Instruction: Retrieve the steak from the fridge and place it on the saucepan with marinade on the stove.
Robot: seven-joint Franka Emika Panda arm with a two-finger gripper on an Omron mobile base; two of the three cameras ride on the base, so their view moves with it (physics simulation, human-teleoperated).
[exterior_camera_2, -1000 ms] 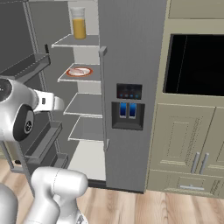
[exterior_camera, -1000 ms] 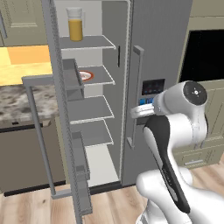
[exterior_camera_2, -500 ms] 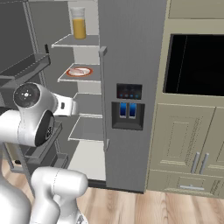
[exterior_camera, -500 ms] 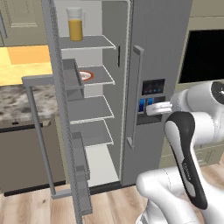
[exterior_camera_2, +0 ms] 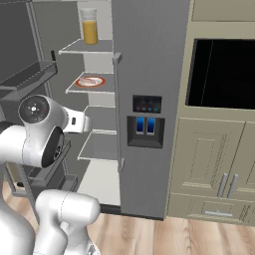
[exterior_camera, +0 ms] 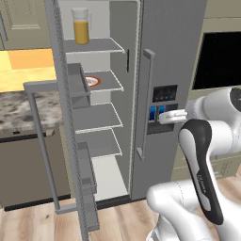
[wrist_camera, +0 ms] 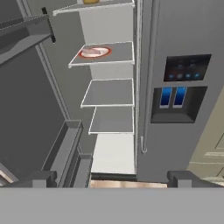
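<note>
The grey fridge stands with its left door swung open. On its second shelf a pinkish steak lies on a white red-rimmed plate, also seen as the plate in the left base view. My gripper is open with nothing between its widely spread fingertips. It hovers outside the fridge, in front of the dispenser panel, below and well short of the steak. The hand points at the open compartment. The saucepan, marinade and stove are out of view.
A jug of orange juice stands on the top shelf. The open door with its bins juts out on the left, beside a granite counter. A black wall oven and beige cabinets are to the right.
The arm's upper joints have swung to the right and the hand has drifted slightly right, toward the fridge front. The gripper has stayed open.
</note>
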